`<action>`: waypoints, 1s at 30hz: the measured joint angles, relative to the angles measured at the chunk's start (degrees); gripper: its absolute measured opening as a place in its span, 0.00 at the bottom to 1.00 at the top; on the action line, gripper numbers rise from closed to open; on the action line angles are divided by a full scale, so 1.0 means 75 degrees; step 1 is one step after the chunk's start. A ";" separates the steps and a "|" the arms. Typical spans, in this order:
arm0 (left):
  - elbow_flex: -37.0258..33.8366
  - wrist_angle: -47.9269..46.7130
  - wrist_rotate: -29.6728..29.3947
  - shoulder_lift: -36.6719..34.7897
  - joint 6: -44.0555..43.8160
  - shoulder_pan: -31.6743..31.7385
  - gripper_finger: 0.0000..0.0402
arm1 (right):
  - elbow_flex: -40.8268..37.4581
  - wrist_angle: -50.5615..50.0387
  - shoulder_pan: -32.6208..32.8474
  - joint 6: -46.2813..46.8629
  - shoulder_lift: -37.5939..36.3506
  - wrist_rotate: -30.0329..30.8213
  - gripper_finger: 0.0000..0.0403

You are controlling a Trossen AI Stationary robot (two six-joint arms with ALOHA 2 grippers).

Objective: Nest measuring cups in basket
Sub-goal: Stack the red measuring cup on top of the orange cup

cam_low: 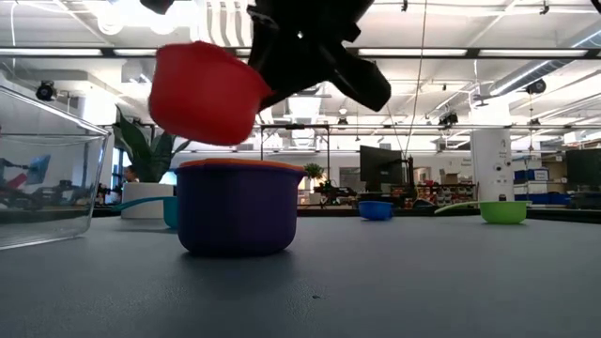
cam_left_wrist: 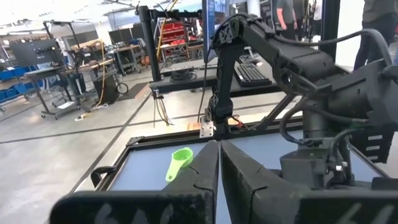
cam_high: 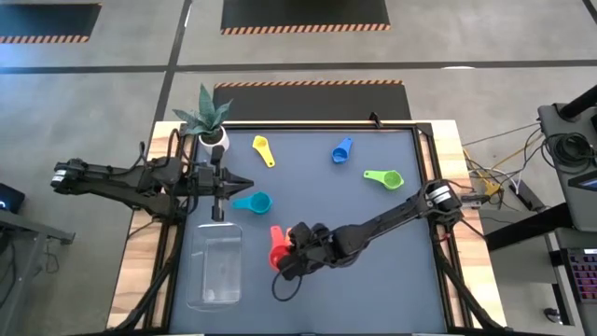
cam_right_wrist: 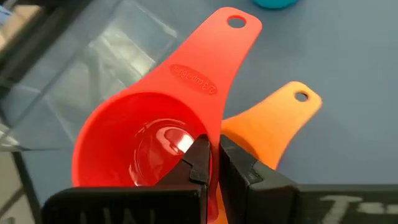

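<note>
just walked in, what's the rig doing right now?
The right gripper is shut on the rim of the red cup, holding it above the purple cup, which has an orange cup sitting in it. The clear basket sits beside them. The left gripper waits shut by the teal cup. Yellow, blue and green cups lie loose.

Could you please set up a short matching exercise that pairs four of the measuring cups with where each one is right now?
Cups:
1. red cup
2. teal cup
3. yellow cup
4. purple cup

Places:
A. on the mat beside the left gripper
B. gripped by its rim in the right gripper, off the mat
C. standing on the mat with an orange cup inside it
D. on the mat near the plant pot

Pairs: 1-B, 2-A, 3-D, 4-C
</note>
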 joint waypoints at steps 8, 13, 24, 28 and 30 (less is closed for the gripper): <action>0.0000 0.0007 0.0003 -0.0010 -0.0003 0.0000 0.00 | 0.0208 -0.1006 0.0038 0.0452 -0.0015 -0.0078 0.02; 0.0000 0.0012 0.0000 -0.0010 -0.0001 0.0000 0.00 | 0.0202 -0.1002 0.0041 0.0482 -0.0015 -0.0127 0.02; 0.0000 0.0016 0.0000 -0.0010 -0.0003 0.0000 0.00 | 0.0118 -0.0906 0.0058 0.0435 0.0261 -0.0044 0.02; 0.0000 0.0018 0.0000 -0.0010 -0.0003 0.0000 0.00 | 0.0115 -0.0912 0.0061 0.0406 0.0367 -0.0058 0.02; 0.0000 0.0015 0.0000 -0.0010 -0.0003 0.0000 0.00 | 0.0115 -0.0906 0.0060 0.0366 0.0373 -0.0058 0.02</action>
